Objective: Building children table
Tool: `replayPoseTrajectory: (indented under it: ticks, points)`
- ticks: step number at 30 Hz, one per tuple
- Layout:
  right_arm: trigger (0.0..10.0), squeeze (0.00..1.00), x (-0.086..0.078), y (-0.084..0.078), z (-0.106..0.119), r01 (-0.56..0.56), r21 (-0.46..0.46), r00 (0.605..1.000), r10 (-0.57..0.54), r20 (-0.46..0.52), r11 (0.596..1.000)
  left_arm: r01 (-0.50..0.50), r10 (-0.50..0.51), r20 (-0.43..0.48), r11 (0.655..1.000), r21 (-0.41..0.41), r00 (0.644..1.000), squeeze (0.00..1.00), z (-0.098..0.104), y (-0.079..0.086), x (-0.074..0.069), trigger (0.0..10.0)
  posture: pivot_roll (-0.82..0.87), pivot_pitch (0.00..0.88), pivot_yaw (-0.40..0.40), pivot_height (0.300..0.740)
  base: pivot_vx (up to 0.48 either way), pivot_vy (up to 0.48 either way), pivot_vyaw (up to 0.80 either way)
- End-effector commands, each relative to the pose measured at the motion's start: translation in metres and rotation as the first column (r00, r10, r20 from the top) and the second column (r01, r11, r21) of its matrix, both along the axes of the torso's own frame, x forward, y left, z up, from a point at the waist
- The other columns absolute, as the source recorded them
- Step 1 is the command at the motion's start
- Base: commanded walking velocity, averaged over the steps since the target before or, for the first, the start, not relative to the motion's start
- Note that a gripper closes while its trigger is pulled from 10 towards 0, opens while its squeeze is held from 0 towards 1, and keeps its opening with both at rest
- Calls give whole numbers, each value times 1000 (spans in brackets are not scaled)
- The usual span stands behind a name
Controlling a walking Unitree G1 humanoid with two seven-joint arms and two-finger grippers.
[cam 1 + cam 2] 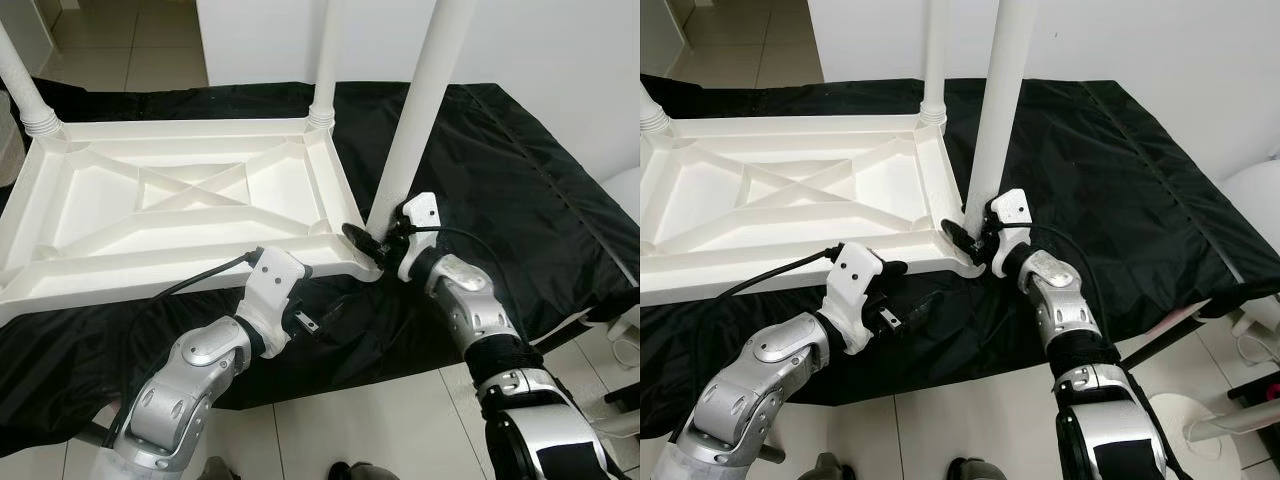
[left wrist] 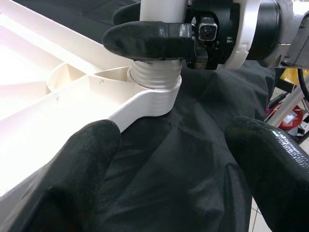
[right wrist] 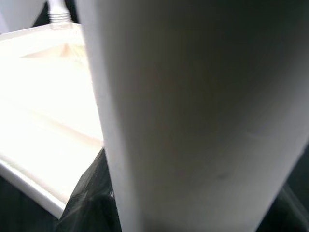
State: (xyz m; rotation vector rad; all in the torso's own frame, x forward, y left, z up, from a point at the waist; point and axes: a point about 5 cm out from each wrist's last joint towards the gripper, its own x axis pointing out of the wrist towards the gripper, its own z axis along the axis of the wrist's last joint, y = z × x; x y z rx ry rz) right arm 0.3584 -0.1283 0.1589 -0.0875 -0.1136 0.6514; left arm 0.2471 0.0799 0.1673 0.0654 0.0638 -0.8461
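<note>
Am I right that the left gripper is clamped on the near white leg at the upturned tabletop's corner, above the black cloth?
Not quite: the right gripper clamps that leg, as the left eye view shows; the left gripper hovers open nearby. The tabletop and cloth are as you say.

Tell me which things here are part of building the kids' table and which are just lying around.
Part of the job:
- upturned white tabletop
- table leg gripped at its base by the right gripper
- two fitted legs
- left gripper, open, near the tabletop's edge

Just there:
- black cloth
- white stand on the floor

One white tabletop (image 1: 180,200), three legs (image 1: 425,90), one black cloth (image 1: 520,200)
</note>
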Motion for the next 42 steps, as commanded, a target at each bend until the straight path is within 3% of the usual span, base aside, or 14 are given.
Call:
replayPoseTrajectory:
  ticks: [1,4,6,7,8,11,14,22,23,32,33,34,37,42]
  points:
    - [10000,0,-7,-1,-22,148,-14,984,-149,-101,989,-37,37,-2,999,6,999,0,-1,2,-1,10000,10,94,-58,740,0,0,0]
    - [10000,0,-14,3,-24,261,18,959,-257,-122,965,-38,38,-2,999,8,999,0,-1,3,-1,10000,7,95,-58,740,0,0,0]
    - [10000,0,-14,3,-24,261,18,959,-257,-122,965,-38,38,-2,999,8,999,0,-1,3,-1,10000,7,95,-58,740,0,0,0]
    - [10000,0,-30,11,-26,470,57,880,-462,-116,881,-31,31,-3,999,9,1000,0,-2,1,0,10000,-2,96,-56,740,0,0,0]
    - [10000,0,-35,13,-25,529,75,846,-520,-116,845,-29,29,-4,1000,9,1000,0,-2,1,-1,10000,-2,96,-56,740,0,0,0]
    - [10000,0,-42,19,-24,572,103,819,-560,-125,814,-25,25,-4,1000,8,1000,0,-2,0,-1,10000,-2,95,-56,740,0,0,0]
    - [10000,0,-45,29,-21,546,131,837,-533,-122,827,-22,22,-4,1000,7,1000,0,-2,0,-1,10000,-3,94,-51,740,0,0,0]
    - [10000,75,-51,25,-15,589,157,807,-571,-149,792,-18,18,10,1000,22,1000,0,-2,0,-1,10000,-8,89,-40,740,0,0,0]
    - [10000,1000,-52,25,-13,588,168,809,-570,-146,791,-18,18,13,1000,22,1000,0,-2,0,0,10000,-12,86,-37,740,0,0,0]
    - [10000,1000,-49,16,-4,517,205,856,-506,-105,831,-26,26,38,999,22,999,0,0,0,2,10000,-13,84,-35,740,0,0,0]
    - [10000,0,-48,15,-4,451,199,893,-443,-87,870,-27,26,41,999,21,999,0,0,0,1,10000,-13,82,-35,740,0,0,0]
    - [10000,0,-48,15,-4,451,199,893,-443,-87,870,-27,26,41,999,21,999,0,0,0,1,10000,-13,82,-35,740,0,0,0]
    - [10000,0,-46,12,-2,282,167,959,-279,-42,945,-28,27,50,999,20,998,0,1,0,1,10000,-13,82,-38,740,0,0,0]
    - [10000,0,-44,8,2,141,100,990,-142,3,985,-32,32,50,999,10,998,0,2,0,2,10000,-15,82,-35,740,0,0,0]
